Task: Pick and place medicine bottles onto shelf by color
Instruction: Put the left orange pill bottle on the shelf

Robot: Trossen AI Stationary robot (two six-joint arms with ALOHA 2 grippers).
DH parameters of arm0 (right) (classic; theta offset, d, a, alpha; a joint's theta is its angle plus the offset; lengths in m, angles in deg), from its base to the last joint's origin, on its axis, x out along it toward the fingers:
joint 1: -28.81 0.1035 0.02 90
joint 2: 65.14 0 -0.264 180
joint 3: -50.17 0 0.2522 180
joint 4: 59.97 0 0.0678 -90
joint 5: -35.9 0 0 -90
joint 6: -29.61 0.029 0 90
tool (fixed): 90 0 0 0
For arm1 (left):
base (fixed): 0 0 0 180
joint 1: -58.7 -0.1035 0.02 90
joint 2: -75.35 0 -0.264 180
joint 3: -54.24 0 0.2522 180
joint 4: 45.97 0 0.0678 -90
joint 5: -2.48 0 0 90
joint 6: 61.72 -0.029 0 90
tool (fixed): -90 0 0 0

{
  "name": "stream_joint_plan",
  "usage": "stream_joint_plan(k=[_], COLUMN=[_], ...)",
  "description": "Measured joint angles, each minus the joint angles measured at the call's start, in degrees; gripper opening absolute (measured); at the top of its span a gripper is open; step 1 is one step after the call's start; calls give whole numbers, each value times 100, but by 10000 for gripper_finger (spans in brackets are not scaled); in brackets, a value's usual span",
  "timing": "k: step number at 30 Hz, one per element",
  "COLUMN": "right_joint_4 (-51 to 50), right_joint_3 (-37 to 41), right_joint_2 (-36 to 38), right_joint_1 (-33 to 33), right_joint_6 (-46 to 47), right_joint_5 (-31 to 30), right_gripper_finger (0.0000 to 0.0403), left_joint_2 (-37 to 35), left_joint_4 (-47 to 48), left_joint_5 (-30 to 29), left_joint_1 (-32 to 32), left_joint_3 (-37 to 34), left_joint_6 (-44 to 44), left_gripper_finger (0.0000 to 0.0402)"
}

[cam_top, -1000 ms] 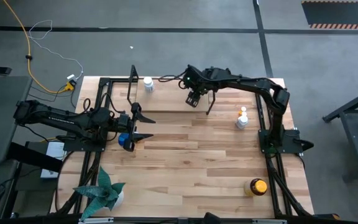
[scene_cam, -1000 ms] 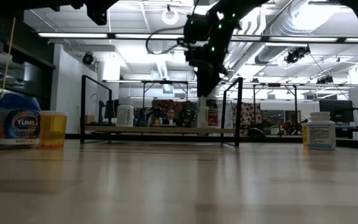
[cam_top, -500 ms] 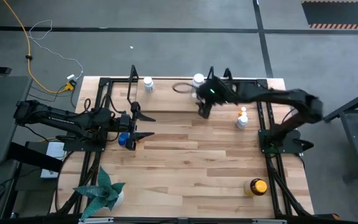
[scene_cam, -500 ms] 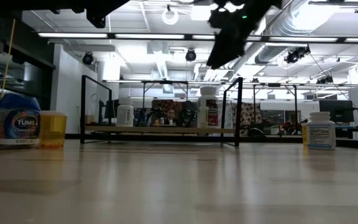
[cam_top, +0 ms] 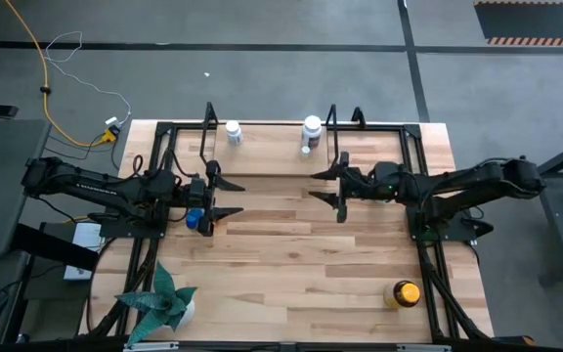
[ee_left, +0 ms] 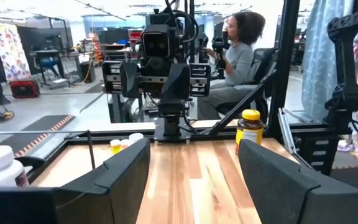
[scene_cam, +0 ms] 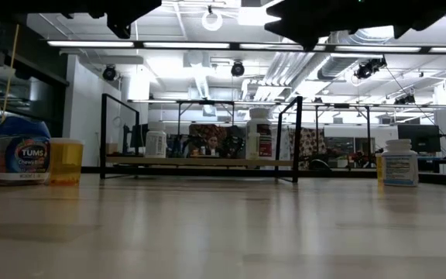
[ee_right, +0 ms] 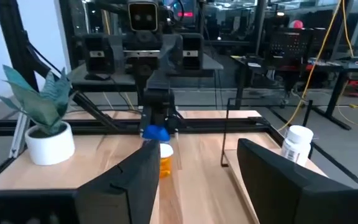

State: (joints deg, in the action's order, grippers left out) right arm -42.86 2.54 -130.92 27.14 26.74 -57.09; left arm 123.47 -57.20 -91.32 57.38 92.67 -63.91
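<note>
Since the earlier frames the right arm has pulled back from the shelf (cam_top: pixel 262 147) to the middle of the table, leaving a white bottle (cam_top: pixel 311 128) standing upright near the shelf's right end; another white bottle (cam_top: pixel 233 132) stands near its left end. The right gripper (cam_top: pixel 332 186) now hangs over bare wood, its fingers spread and holding nothing.

The left gripper (cam_top: pixel 221 195) sits at the table's left side, fingers also apart and empty, with a blue bottle (cam_top: pixel 194 220) just beside its arm. In the right wrist view that blue bottle shows with an orange one (ee_right: pixel 165 159) close in front of it — both well apart from the right fingers, straight ahead toward the left arm.

An amber bottle (cam_top: pixel 404 292) with a yellow cap stands upright near the table's front right corner, on the right arm's side. The left arm is plainly nearer the blue and orange bottles — the right arm nearer the amber one.
</note>
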Motion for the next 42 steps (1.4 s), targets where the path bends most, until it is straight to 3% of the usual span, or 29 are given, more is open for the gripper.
stream_joint_plan(k=[12, 21, 25, 30, 33, 37, 42], right_joint_4=[-15, -61, -61, -59, -61, -61, -61], right_joint_3=[0, 0, 0, 0, 0, -2, -2], right_joint_2=[0, 0, 0, 0, 0, 0, -2], right_joint_1=[-19, -19, -19, -19, -19, -19, -19], right_joint_6=[136, 136, 136, 136, 149, 153, 140], right_joint_5=[-19, -21, -21, -21, -21, -21, -22], right_gripper_finger=[206, 206, 206, 206, 206, 206, 206], left_joint_2=[1, 94, 171, 548, 867, 1226, 1399], left_joint_4=[124, 485, 1464, 4343, 5711, 6502, 6542], left_joint_5=[-16, -1553, -2133, -3012, -3204, -3099, -2132], left_joint_1=[-2, -32, -55, -55, -63, -112, -138], left_joint_3=[0, 16, 395, 1326, 1612, 1752, 1779], left_joint_6=[4, 409, 975, 2575, 3609, 4284, 4084], left_gripper_finger=[236, 236, 236, 236, 236, 236, 236])
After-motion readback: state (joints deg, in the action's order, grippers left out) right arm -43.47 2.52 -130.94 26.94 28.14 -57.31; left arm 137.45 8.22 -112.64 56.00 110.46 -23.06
